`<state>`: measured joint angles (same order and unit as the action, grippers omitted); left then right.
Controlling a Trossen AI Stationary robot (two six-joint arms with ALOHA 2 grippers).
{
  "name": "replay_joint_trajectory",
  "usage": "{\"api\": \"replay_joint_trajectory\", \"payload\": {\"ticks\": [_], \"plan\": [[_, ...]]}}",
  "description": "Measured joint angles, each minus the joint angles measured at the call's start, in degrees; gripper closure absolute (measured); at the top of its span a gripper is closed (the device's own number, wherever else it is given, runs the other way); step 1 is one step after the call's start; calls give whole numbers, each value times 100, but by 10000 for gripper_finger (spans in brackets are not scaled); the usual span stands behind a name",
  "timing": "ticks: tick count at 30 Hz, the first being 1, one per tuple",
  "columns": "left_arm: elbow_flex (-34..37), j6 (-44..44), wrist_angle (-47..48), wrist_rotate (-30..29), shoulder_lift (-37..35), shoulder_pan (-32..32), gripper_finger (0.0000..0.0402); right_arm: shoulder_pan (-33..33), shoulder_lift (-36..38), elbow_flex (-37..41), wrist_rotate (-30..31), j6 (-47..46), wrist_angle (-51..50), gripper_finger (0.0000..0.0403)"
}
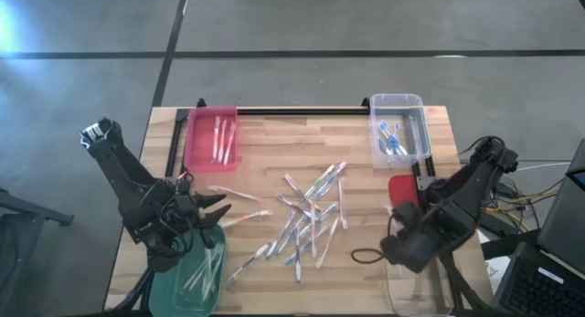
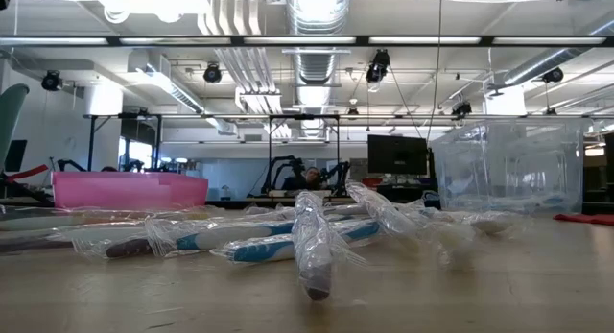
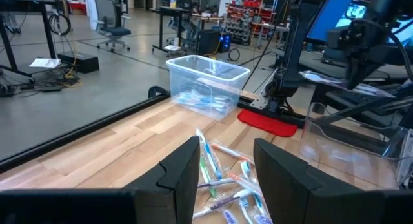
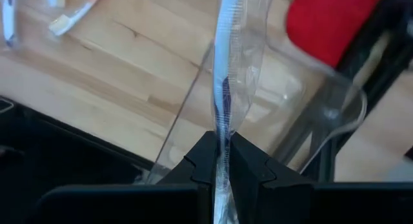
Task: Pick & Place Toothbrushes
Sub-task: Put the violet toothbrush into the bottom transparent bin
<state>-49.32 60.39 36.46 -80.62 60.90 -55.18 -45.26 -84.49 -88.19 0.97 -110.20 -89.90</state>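
Many wrapped toothbrushes (image 1: 306, 216) lie scattered mid-table; the low view shows them close up (image 2: 307, 237). My left gripper (image 1: 206, 212) (image 3: 226, 179) hovers open at the table's left, by the far end of the green bin (image 1: 196, 271), which holds a few brushes. My right gripper (image 1: 398, 248) (image 4: 222, 150) is at the near right, above a clear bin (image 1: 420, 285), shut on one white-and-blue wrapped toothbrush (image 4: 226, 69). More brushes lie in the pink bin (image 1: 212, 139) and in the far clear bin (image 1: 398, 130). My right gripper pinches the wrapped toothbrush between its two fingers, on the handle (image 4: 224, 124) inside its clear wrapper. The brush lies across the fingers and sticks out on both sides. It is lifted clear, over the rim of the near clear bin (image 4: 187, 101).
A red pad (image 1: 402, 189) (image 4: 335, 17) lies on the table's right side between the two clear bins. A black frame rail (image 1: 302, 110) runs along the far edge. A dark loop of cord (image 1: 366, 256) lies near my right gripper. Bare wood shows between pink bin and pile.
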Motion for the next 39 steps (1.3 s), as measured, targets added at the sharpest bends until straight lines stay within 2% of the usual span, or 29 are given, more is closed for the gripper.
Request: {"api": "replay_joint_trajectory", "payload": {"ticks": [4, 9, 12, 17, 24, 39], "plan": [[0, 0, 1, 0, 0, 0, 250, -401, -27, 34, -15, -1048, 28, 381], [0, -1, 1, 2, 0, 0, 250, -711, -187, 36, -107, -1679, 130, 381], [0, 0, 0, 1, 0, 0, 250, -789, -347, 36, -191, -1739, 248, 381], [0, 1, 1, 2, 0, 2, 250, -846, -637, 59, -722, -1713, 292, 381], [0, 1, -1, 1, 0, 3, 250, -1020, -805, 266, -749, -1733, 645, 381], [0, 1, 1, 1, 0, 7, 250, -1051, -486, 2284, -750, -1713, 3141, 381]]}}
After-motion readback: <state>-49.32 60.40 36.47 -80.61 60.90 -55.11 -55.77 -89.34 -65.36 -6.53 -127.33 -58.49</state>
